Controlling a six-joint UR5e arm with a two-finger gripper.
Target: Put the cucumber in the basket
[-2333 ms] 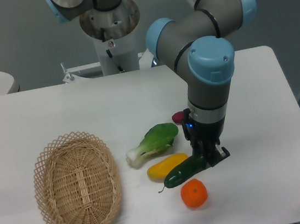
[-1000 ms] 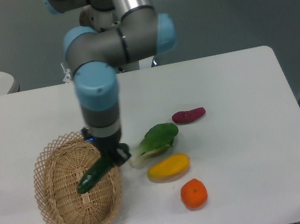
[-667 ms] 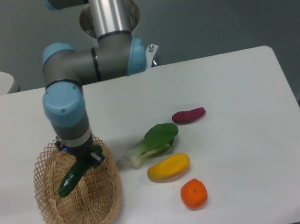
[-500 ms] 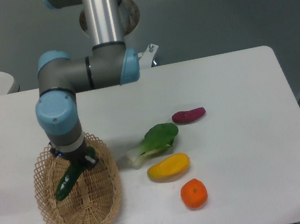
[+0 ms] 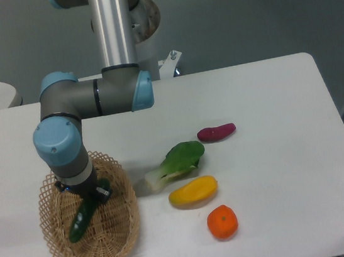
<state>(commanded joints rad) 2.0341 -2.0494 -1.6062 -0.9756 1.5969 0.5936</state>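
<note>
The dark green cucumber (image 5: 81,221) hangs tilted inside the oval wicker basket (image 5: 125,226) at the front left of the table, its lower end down near the basket's floor. My gripper (image 5: 91,195) points down over the basket's middle and is shut on the cucumber's upper end. The fingers are mostly hidden behind the wrist and the cucumber. Whether the cucumber's tip touches the basket floor I cannot tell.
To the right of the basket lie a bok choy (image 5: 175,163), a yellow vegetable (image 5: 193,191), an orange (image 5: 222,221) and a purple vegetable (image 5: 216,133). The arm's base column (image 5: 112,28) stands at the back, its elbow (image 5: 95,99) above the basket.
The arm carried the cucumber from beside the orange leftward across the table to over the basket. In the last half second it moved lower into the basket.
</note>
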